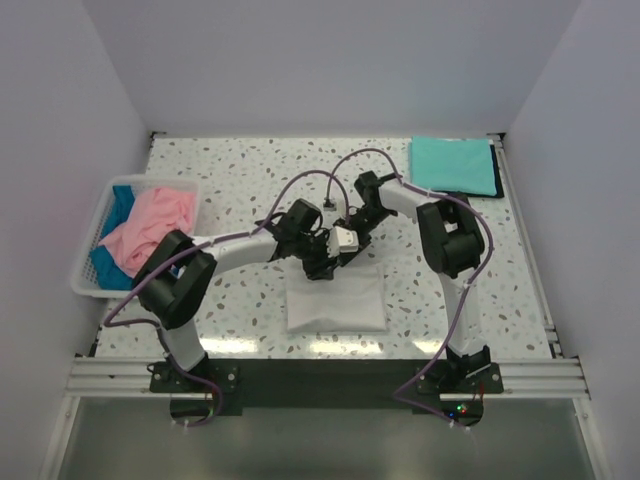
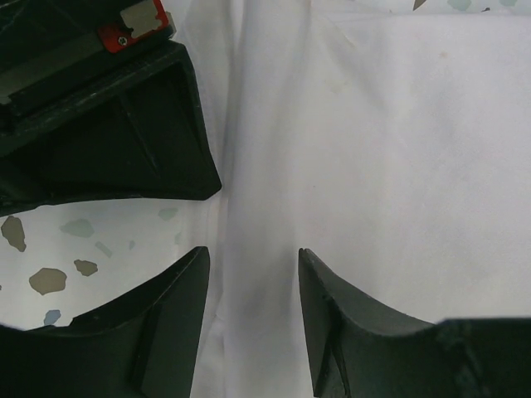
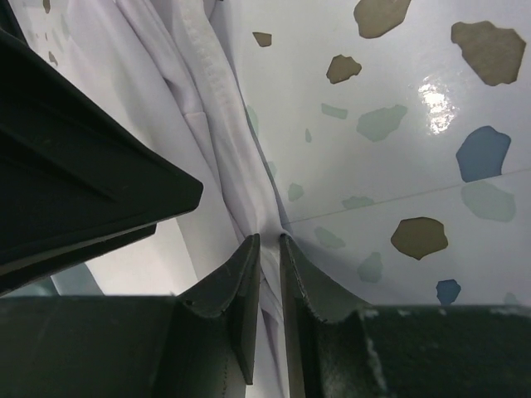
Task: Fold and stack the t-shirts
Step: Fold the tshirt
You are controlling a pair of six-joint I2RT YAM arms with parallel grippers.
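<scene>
At table centre, near edge: the white t-shirt [image 1: 335,300] lies folded into a flat rectangle on the speckled table [image 1: 230,170], just ahead of the two arm bases and between them.
At the far edge of that shirt: both arms reach inward and their tools meet, tips down, just beside each other.
State of left gripper [image 1: 318,264]: jaws apart. In the left wrist view its fingers [image 2: 166,327] straddle a lengthwise crease in the white cloth. Neither finger is seen pressing the crease.
State of right gripper [image 1: 347,248]: jaws almost together, clamped on a bunched fold of the white t-shirt.
Detail at the clamp: in the right wrist view the cloth gathers to a narrow point between the fingers [image 3: 241,290]. Tight pleats and a stitched hem run up and to the left from that point. Bare speckled table shows to the right of it.
Spacing of tools: the left wrist view shows the dark body of the right gripper at upper left, close to the left fingers, over the shirt's edge.
Position of teal t-shirt [image 1: 453,166]: folded flat at the far right corner of the table, well apart from both tools.
Position of pink t-shirt [image 1: 150,225]: crumpled, on top inside the white lattice basket [image 1: 85,285].
Position of blue t-shirt [image 1: 105,265]: in the same basket under the pink one, showing at the far and near ends.
Position of basket: at the left edge of the table, well apart from the white t-shirt.
</scene>
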